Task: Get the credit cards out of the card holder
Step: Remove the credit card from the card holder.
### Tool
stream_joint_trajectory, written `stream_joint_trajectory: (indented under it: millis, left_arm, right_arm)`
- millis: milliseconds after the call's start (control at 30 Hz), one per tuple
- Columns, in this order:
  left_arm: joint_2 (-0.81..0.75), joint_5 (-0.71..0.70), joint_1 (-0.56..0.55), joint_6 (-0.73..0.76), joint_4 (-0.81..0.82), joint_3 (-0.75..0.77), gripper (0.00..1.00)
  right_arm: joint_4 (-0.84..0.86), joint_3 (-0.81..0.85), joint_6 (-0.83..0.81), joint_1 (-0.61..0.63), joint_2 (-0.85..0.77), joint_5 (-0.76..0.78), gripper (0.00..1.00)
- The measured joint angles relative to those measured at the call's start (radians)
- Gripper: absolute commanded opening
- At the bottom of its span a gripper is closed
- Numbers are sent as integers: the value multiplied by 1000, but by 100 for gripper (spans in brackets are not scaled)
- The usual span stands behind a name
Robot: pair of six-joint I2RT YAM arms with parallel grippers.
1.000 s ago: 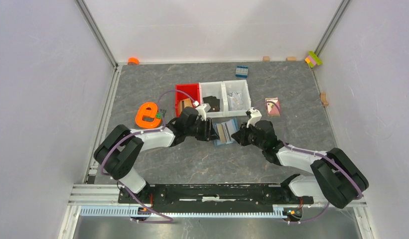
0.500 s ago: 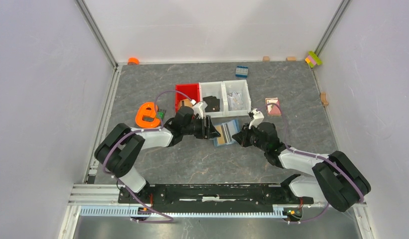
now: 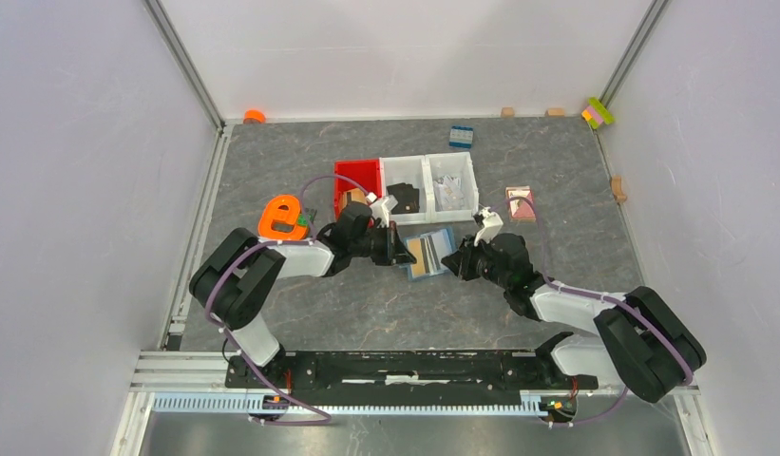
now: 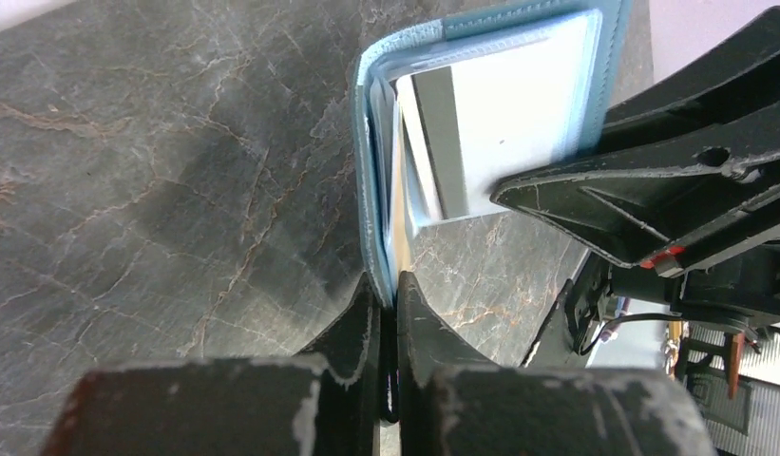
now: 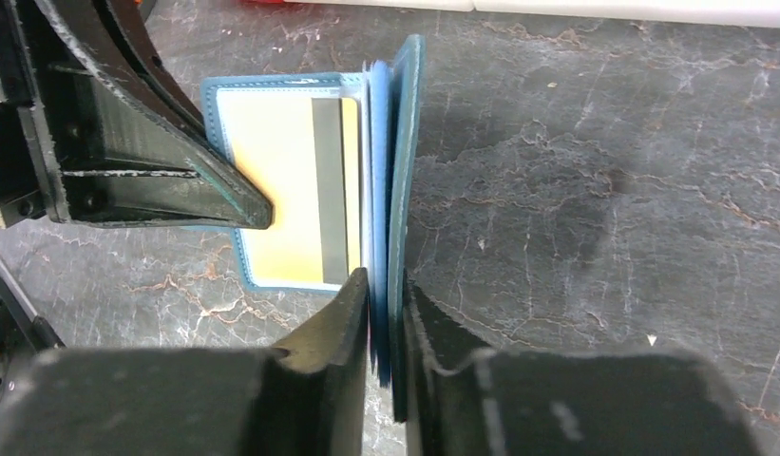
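The steel-blue card holder (image 3: pixel 428 255) is held open above the grey table between both grippers. My left gripper (image 3: pixel 402 249) is shut on its left flap; in the left wrist view my gripper (image 4: pixel 395 285) pinches the blue cover edge (image 4: pixel 367 190), and a silvery card with a grey stripe (image 4: pixel 519 104) sits in the facing sleeve. My right gripper (image 3: pixel 455 261) is shut on the right flap. In the right wrist view my gripper (image 5: pixel 384 280) clamps the blue cover and inner sleeves (image 5: pixel 402 142), and a tan-gold card with a dark stripe (image 5: pixel 272 180) shows in the opposite sleeve.
A red bin (image 3: pixel 352 176) and two white bins (image 3: pixel 405 169) (image 3: pixel 452 173) stand just behind the card holder. An orange object (image 3: pixel 281 218) lies to the left and a pink packet (image 3: pixel 521 203) to the right. A dark-blue brick (image 3: pixel 461 136) and coloured blocks (image 3: pixel 598 112) lie at the back.
Both grippers and the card holder between them have shifted slightly left and toward the near edge. The left grip has just closed.
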Motion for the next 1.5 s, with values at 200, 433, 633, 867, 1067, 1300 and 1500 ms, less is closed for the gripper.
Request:
stream_joint_trajectory:
  millis: [200, 433, 633, 867, 1067, 1300, 1500]
  left_arm:
    - [0, 5, 14, -2, 6, -1, 2]
    - [1, 19, 18, -3, 7, -1, 2]
    - [2, 67, 9, -3, 27, -1, 2]
    - [-5, 141, -12, -18, 117, -6, 2]
    - [-18, 202, -12, -48, 223, -31, 2]
    - [-18, 250, -12, -108, 334, -51, 2]
    - [-18, 277, -12, -138, 400, -70, 2]
  right_arm:
    - [-127, 10, -2, -2, -31, 166, 56]
    - [-109, -48, -36, -3, -248, 239, 53]
    - [54, -100, -63, -3, -257, 93, 42]
    - [141, -99, -58, -3, -151, -47, 37]
    - [164, -99, -45, -12, -154, -66, 26]
    - [251, -109, 36, -83, -141, -128, 23]
    - [336, -138, 97, -121, -130, -192, 25]
